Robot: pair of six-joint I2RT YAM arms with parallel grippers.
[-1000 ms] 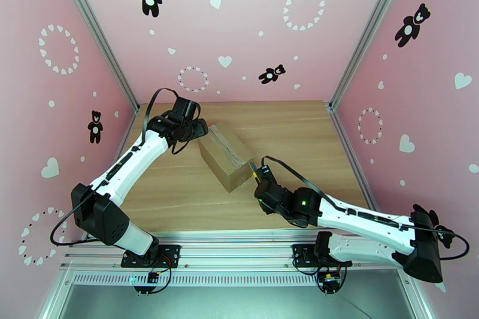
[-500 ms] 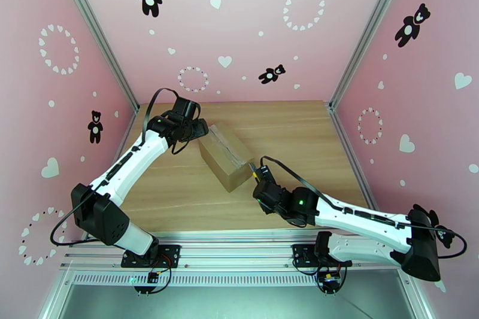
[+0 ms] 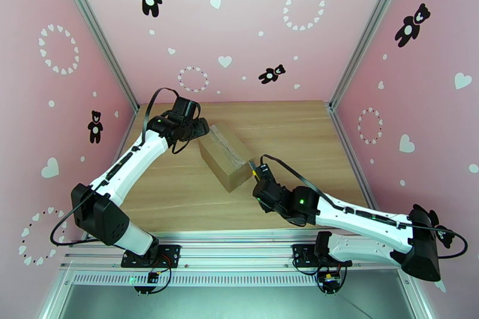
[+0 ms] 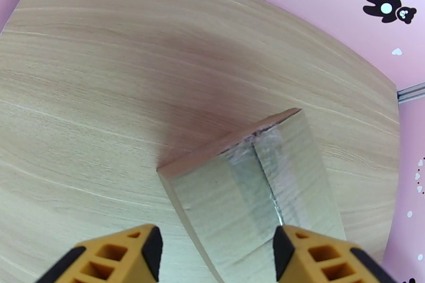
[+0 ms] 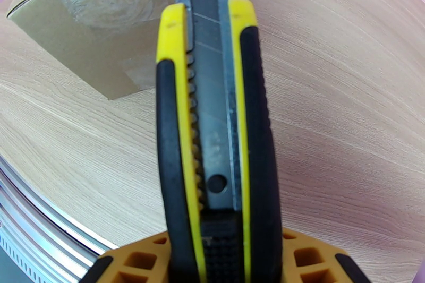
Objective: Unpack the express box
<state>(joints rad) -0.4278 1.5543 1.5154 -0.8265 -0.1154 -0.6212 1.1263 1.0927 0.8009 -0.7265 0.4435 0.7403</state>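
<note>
The express box [image 3: 224,155] is a brown taped carton lying diagonally on the wooden table [image 3: 287,128]. My left gripper [image 3: 200,130] hovers at the box's far-left end. In the left wrist view its orange fingers [image 4: 133,249] stand open, the box [image 4: 265,183] with its shiny seam tape lying below and between them. My right gripper [image 3: 261,185] is shut on a yellow-and-black utility knife [image 3: 254,172]. In the right wrist view the knife [image 5: 212,119] has its blade out, the tip pointing at the box's [image 5: 95,18] near end.
Pink walls with bear and heart stickers close in the table on three sides. An aluminium rail [image 3: 239,248] with both arm bases runs along the near edge. Bare wood lies to the right of the box and in front of it.
The right arm has shifted slightly to the left, with the knife tip staying at the box's near end. The left arm and the box have not moved.
</note>
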